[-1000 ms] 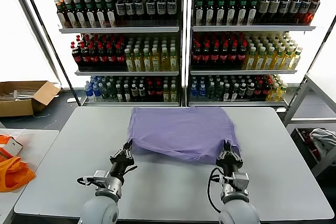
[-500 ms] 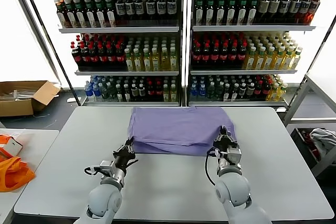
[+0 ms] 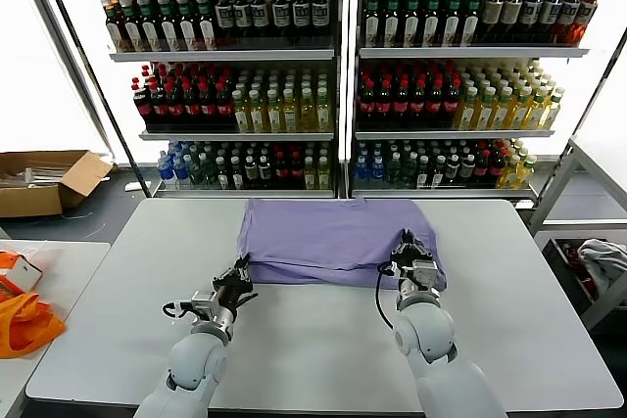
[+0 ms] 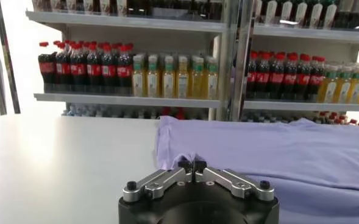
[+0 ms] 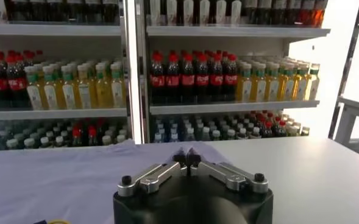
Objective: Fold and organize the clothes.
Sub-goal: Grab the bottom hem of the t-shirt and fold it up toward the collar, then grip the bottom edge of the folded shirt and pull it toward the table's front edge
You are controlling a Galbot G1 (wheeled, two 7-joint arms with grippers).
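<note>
Both hems now laid forward, the T-shirt (image 3: 333,240) lies folded, rumpled; hands' grips unclear.

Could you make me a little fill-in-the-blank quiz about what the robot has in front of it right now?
1. The T-shirt lying on the table is coloured ____.
2. The shelves behind the table are stocked with ____.
3. The right gripper is over the shirt's edge; the left gripper is at its other near ____.

Missing: purple; bottles; corner
</note>
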